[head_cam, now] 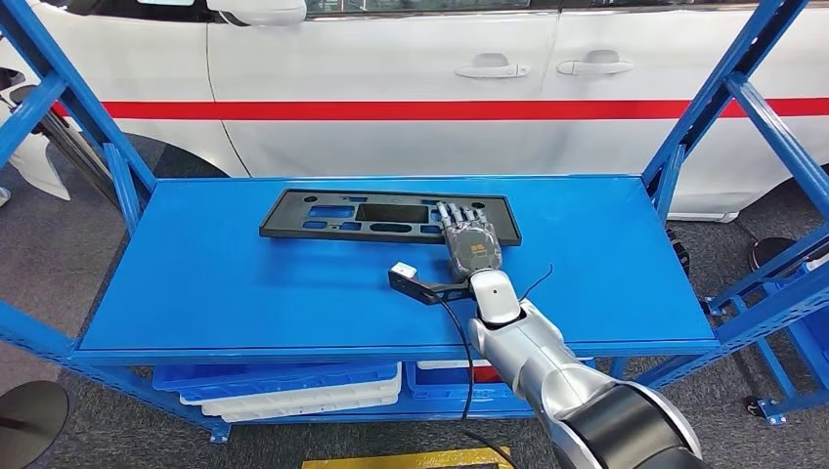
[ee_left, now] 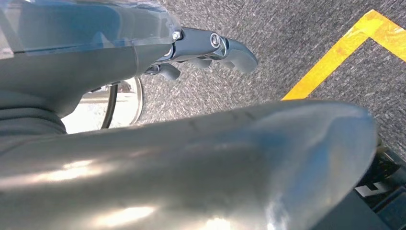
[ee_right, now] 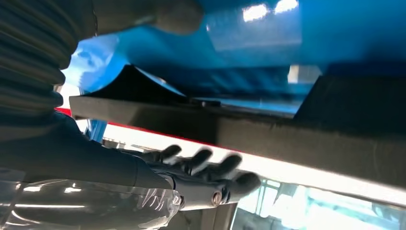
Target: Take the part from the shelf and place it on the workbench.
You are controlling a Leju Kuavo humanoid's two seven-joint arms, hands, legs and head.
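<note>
One black part [head_cam: 371, 215] lies flat on the blue shelf [head_cam: 244, 283]; the right robot hand [head_cam: 467, 237] rests on its end, fingers straight, gripping nothing. The left robot hand [ee_left: 210, 50] hangs over the floor with fingers curled, holding nothing.

The right hand [head_cam: 470, 239] covered the near right end of the black panel [head_cam: 381, 215], but its fingers were not gripping the panel. White and blue trays [head_cam: 293, 389] under the shelf [head_cam: 244, 283] were mostly hidden by it. The car [head_cam: 440, 78] was cut off at the top edge.

A flat black part [head_cam: 371, 215] — a long rectangular panel with cut-out slots — lies on the blue shelf [head_cam: 244, 283]. It sits toward the back edge, lengthwise.
</note>
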